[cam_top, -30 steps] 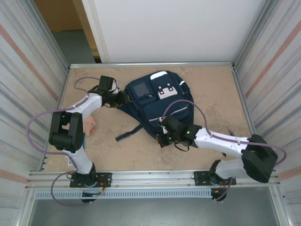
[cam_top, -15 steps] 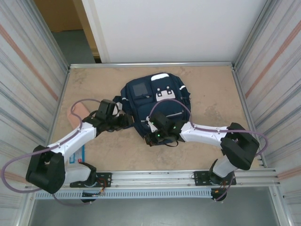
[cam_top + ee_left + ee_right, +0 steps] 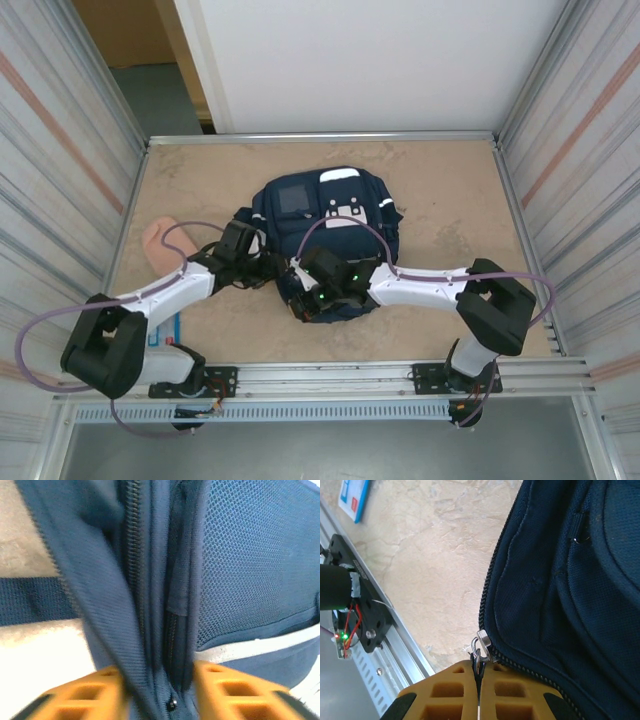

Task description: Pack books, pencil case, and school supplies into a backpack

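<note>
The navy-blue backpack (image 3: 335,215) lies front-up in the middle of the table. My left gripper (image 3: 272,268) is at its near-left side, closing on a fold of backpack (image 3: 240,580) fabric beside a zipper line; the fabric fills the space between the orange fingers (image 3: 90,692). My right gripper (image 3: 306,300) is at the backpack's near edge, shut on the metal zipper pull (image 3: 480,649) of the backpack (image 3: 570,580). Of the school supplies, a peach-pink lump (image 3: 158,240) lies at the left and a light-blue oblong (image 3: 168,328) shows beside the left arm. The books and pencil case are out of view.
The metal rail (image 3: 330,378) runs along the near edge, and corrugated walls (image 3: 70,150) close both sides. The light-blue oblong (image 3: 354,497) lies on bare table near the rail (image 3: 395,640). Bare tabletop (image 3: 450,200) spreads to the right of the backpack.
The backpack has slid left and toward the near edge and turned squarer. Both grippers moved with it; the left arm moved toward the near edge to the backpack's near-left side.
</note>
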Action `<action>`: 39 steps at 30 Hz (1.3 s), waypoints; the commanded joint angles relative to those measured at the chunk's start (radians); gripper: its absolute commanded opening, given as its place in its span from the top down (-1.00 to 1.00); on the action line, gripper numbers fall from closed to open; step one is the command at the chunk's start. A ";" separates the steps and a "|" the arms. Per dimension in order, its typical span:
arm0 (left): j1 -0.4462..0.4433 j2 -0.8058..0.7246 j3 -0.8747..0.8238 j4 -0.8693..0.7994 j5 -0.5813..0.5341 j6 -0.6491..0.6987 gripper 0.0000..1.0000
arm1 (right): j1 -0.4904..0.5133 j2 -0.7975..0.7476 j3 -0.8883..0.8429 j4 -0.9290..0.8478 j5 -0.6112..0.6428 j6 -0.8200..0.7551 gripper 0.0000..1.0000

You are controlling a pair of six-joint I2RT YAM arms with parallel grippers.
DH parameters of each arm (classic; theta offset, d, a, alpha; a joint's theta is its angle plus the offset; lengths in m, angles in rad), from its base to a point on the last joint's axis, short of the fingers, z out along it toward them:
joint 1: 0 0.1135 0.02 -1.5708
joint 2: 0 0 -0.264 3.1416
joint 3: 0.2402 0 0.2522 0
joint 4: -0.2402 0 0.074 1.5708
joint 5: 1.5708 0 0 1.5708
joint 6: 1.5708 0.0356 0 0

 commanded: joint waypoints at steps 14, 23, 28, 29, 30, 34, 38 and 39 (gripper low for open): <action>0.224 0.242 0.277 -0.082 0.076 0.268 1.00 | -0.251 -0.323 -0.155 -0.390 0.016 -0.007 1.00; 0.366 0.369 0.432 -0.091 0.161 0.229 0.96 | -0.291 -0.407 -0.136 -0.463 0.154 -0.041 1.00; 0.363 0.371 0.480 -0.182 0.187 0.262 0.56 | -0.255 -0.375 -0.065 -0.434 0.139 -0.056 1.00; 0.358 0.341 0.461 -0.197 0.179 0.269 0.51 | -0.243 -0.368 -0.049 -0.417 0.136 -0.055 1.00; 0.351 0.309 0.445 -0.226 0.149 0.284 0.46 | -0.235 -0.357 -0.034 -0.403 0.127 -0.055 1.00; 0.309 0.127 0.333 -0.337 0.021 0.313 0.27 | -0.199 -0.286 0.056 -0.380 0.112 -0.073 1.00; 0.209 -0.089 0.174 -0.325 0.021 0.190 0.14 | -0.167 -0.202 0.121 -0.327 0.042 -0.070 1.00; 0.174 -0.134 0.146 -0.316 0.003 0.163 0.10 | -0.160 -0.183 0.135 -0.316 0.024 -0.069 1.00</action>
